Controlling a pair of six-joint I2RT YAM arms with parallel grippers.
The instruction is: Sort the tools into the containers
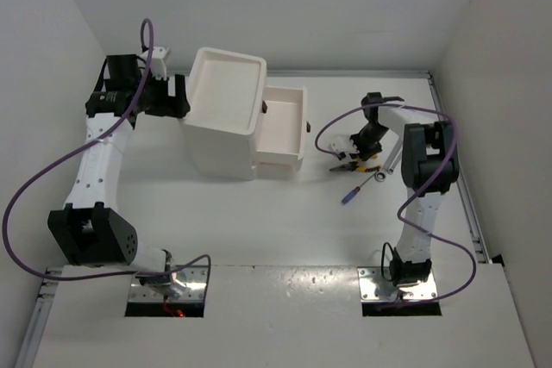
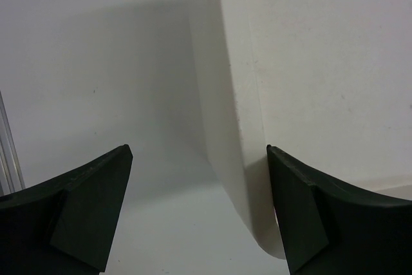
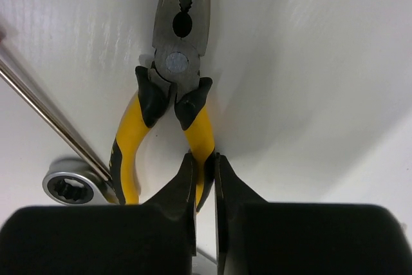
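Left arm (image 1: 102, 148): reaches from its base at the near left edge up along the left side, then bends right toward the drawer unit.
Left hand (image 1: 177, 96): spread wide and holding nothing. It sits just beside the left wall of the drawer unit. In the wrist view its two dark fingers (image 2: 90, 210) stand far apart, and the unit's rounded white corner is close to the right one.
Right arm (image 1: 423, 178): rises from its base at the near right, folds at the elbow and dips left, down to the tools.
Right hand (image 3: 205, 159): nearly pressed together, pinching one yellow handle of the pliers at the fingertips.
Drawer unit (image 1: 220, 148): a white plastic box at the far left-centre of the surface, with a recessed tray on top. One drawer (image 1: 304, 122) is pulled out to the right and has a small dark knob.
Pliers (image 3: 177, 69): grey metal nose, black collars and yellow handles, lying flat on the surface to the right of the unit.
Screwdriver (image 1: 349, 196): blue handle, lying just nearer than the pliers.
Wrench (image 3: 67, 188): slim and silver with a ring end, beside the pliers' other handle.
Surface (image 1: 259, 221): plain white.
Room: white walls (image 1: 345, 6) on three sides, with purple cables (image 1: 34, 187) looping along both arms.
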